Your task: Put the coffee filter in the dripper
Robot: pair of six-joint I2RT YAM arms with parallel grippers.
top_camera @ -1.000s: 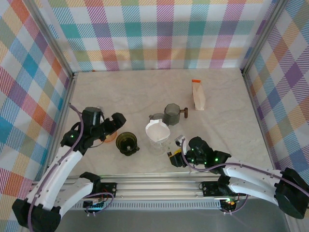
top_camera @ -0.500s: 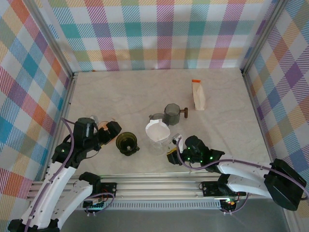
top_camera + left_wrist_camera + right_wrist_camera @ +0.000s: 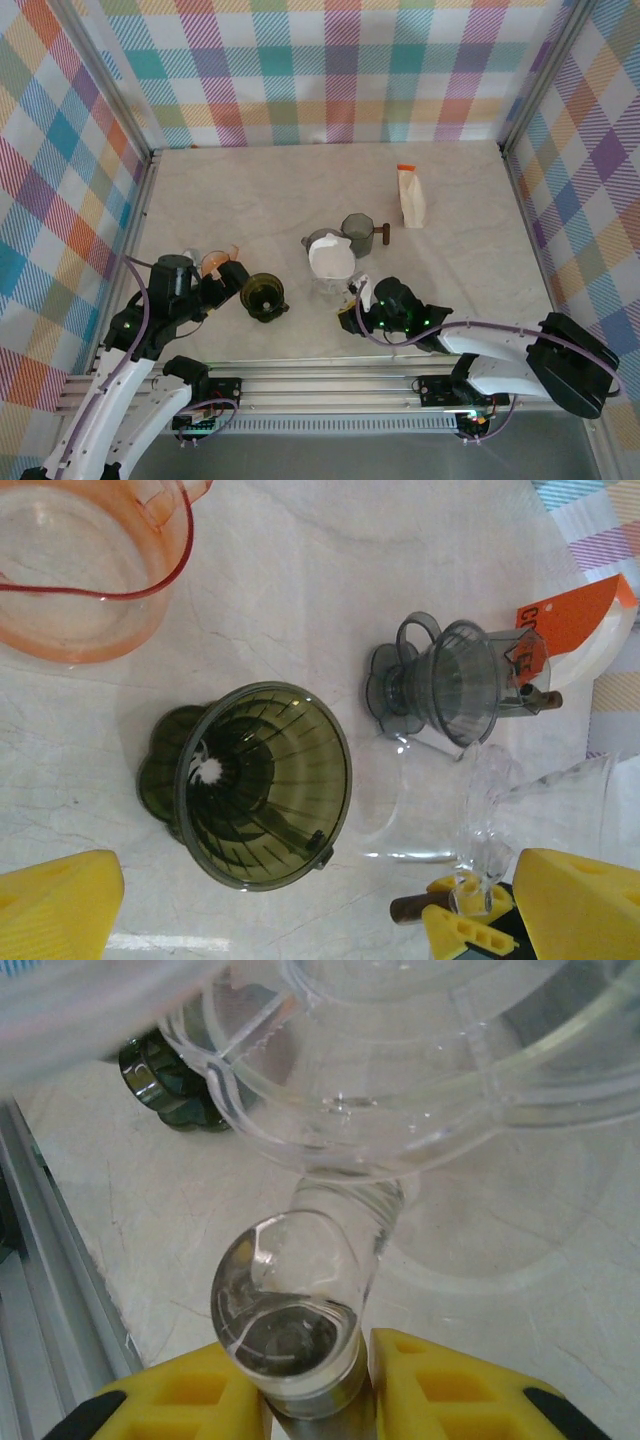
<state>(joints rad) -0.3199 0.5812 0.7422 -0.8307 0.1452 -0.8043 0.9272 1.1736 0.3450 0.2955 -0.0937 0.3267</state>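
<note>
The right claw [image 3: 310, 1390] pinches the stubby clear handle [image 3: 290, 1300] of the glass dripper [image 3: 400, 1080], and the handle runs straight out from the claw toward the cup. The white filter [image 3: 329, 257] looks seated in that dripper just beyond (this arm is far nearer), its cone roughly upright with the open end up. The left claw [image 3: 222, 283] hangs spread wide beside the green dripper [image 3: 262, 785], well apart from the filter.
</note>
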